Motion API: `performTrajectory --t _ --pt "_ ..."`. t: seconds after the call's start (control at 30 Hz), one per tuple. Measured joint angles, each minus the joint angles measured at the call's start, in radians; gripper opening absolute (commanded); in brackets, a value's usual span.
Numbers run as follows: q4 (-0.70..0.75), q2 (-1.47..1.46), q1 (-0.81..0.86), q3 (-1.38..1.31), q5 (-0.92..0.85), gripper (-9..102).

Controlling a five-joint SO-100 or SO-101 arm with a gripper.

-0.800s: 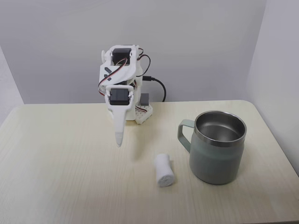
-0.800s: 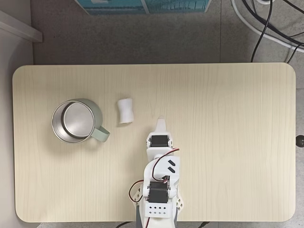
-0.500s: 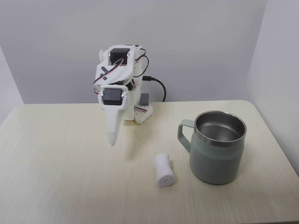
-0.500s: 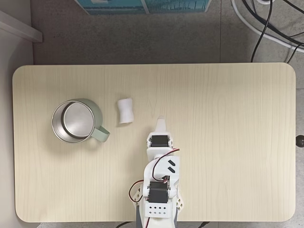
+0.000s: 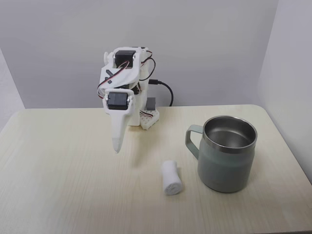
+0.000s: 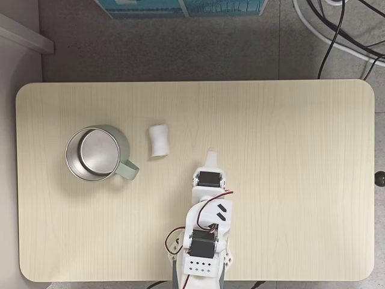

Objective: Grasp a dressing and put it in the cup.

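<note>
The dressing (image 5: 171, 177) is a small white gauze roll lying on its side on the pale wooden table, just left of the cup in the front fixed view. The cup (image 5: 226, 170) is a grey-green mug with a steel interior and its handle toward the roll. From above, the dressing (image 6: 159, 140) lies right of the cup (image 6: 124, 144). My gripper (image 5: 116, 146) points down over bare table, shut and holding nothing, well left of the roll and behind it. Seen from above, the gripper (image 6: 212, 158) is right of the roll and nearer the arm's base.
The arm's base (image 5: 146, 117) stands at the back middle of the table, a black cable (image 5: 165, 90) running behind it. Bare tabletop (image 6: 289, 150) spreads on the side away from the cup. Beyond the table edge lie floor cables (image 6: 337, 30) and a teal box (image 6: 180, 7).
The arm has swung a little away from the dressing: leftward in the front fixed view, rightward from above. Dressing and cup have not moved.
</note>
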Motion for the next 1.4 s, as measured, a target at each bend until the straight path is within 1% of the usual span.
performTrajectory --t 0.07,0.17,0.27,0.43,0.63,0.73,0.83,1.03,1.2,1.4 --pt "0.032 0.000 0.031 0.046 -0.026 0" --pt "0.109 0.000 0.023 0.158 -0.094 0" --pt "0.179 0.104 -0.003 0.305 -0.184 1" --pt "0.330 0.408 -0.063 0.630 -0.380 13" --pt "0.551 0.859 -0.107 1.039 -0.623 21" --pt "0.597 1.046 -0.123 1.140 -0.746 27" --pt "0.606 1.155 -0.178 1.147 -0.876 28" --pt "0.572 1.279 -0.288 1.115 -0.992 31" --pt "0.492 1.431 -0.345 1.104 -1.019 31" --pt "0.337 1.603 -0.399 1.052 -1.020 31"
